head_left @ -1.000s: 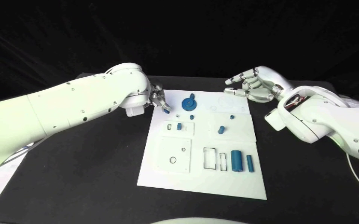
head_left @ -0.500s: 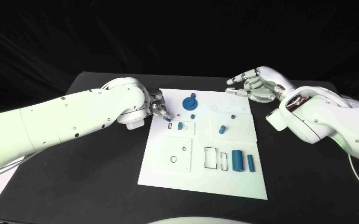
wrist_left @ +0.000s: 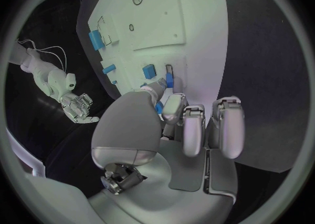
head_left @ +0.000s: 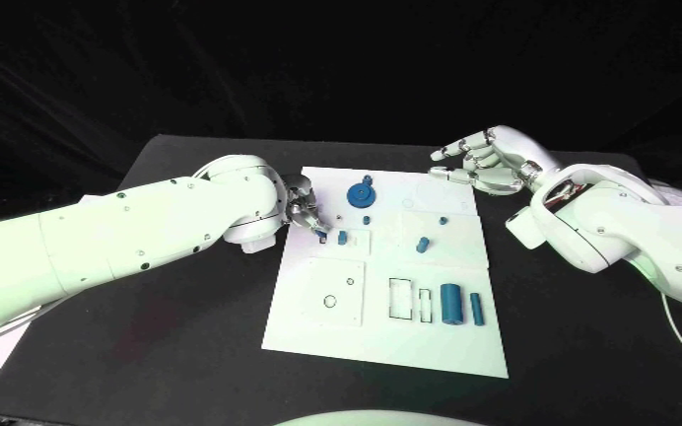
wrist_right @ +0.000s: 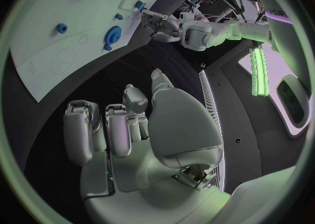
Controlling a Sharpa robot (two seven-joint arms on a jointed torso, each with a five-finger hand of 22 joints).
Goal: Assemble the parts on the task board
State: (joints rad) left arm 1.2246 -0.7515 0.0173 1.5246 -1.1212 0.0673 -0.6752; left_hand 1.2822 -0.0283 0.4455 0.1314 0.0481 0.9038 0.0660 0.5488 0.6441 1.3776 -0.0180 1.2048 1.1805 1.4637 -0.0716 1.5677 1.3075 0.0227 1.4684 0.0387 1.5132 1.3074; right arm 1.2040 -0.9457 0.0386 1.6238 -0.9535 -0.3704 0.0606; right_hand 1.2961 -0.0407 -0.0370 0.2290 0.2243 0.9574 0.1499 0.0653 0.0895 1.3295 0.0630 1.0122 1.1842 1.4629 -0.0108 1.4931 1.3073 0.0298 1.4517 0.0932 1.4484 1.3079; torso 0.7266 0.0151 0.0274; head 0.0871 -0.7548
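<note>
The white task board (head_left: 341, 327) lies in the middle of the black table. My left hand (head_left: 303, 211) hovers at its left edge and pinches a small blue part (wrist_left: 168, 80) between thumb and finger, right over a small slot next to a seated blue piece (head_left: 341, 239). My right hand (head_left: 491, 162) hangs above the board's far right corner, fingers curled apart and holding nothing. A blue gear (head_left: 360, 194) sits at the far middle of the board. A blue cylinder (head_left: 450, 305) and a thin blue bar (head_left: 476, 309) lie at the near right.
Small blue pieces (head_left: 422, 246) stand in the board's middle right. Open rectangular recesses (head_left: 399, 301) lie beside the cylinder, and a square plate with a round hole (head_left: 330, 303) is at the near left. Black table surrounds the board.
My left hand has moved along the board's left edge towards me, carrying the small blue part to the slot beside the seated piece. The right hand has stayed put.
</note>
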